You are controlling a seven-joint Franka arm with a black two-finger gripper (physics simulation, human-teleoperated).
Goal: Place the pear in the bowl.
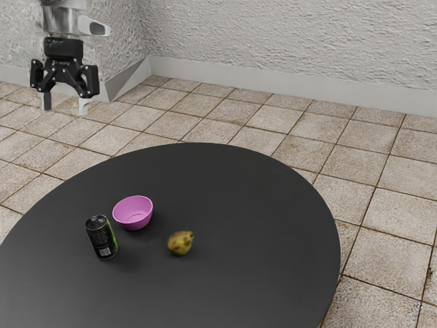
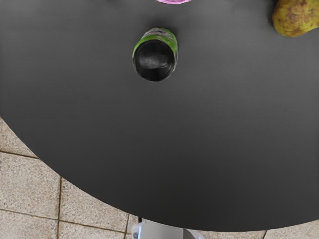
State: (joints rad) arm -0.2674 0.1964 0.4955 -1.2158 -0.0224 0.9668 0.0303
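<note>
Hanging high, out to the exterior view's left of the bowl (image 1: 133, 217), the hand (image 1: 65, 104) points down, spread wide and empty. From where I stand, the pear (image 1: 179, 244) lies on the table (image 1: 246, 191), past the bowl toward the exterior view's right, its narrow end aimed that way. I'd say the hand must travel beyond the bowl, then drop.
</note>
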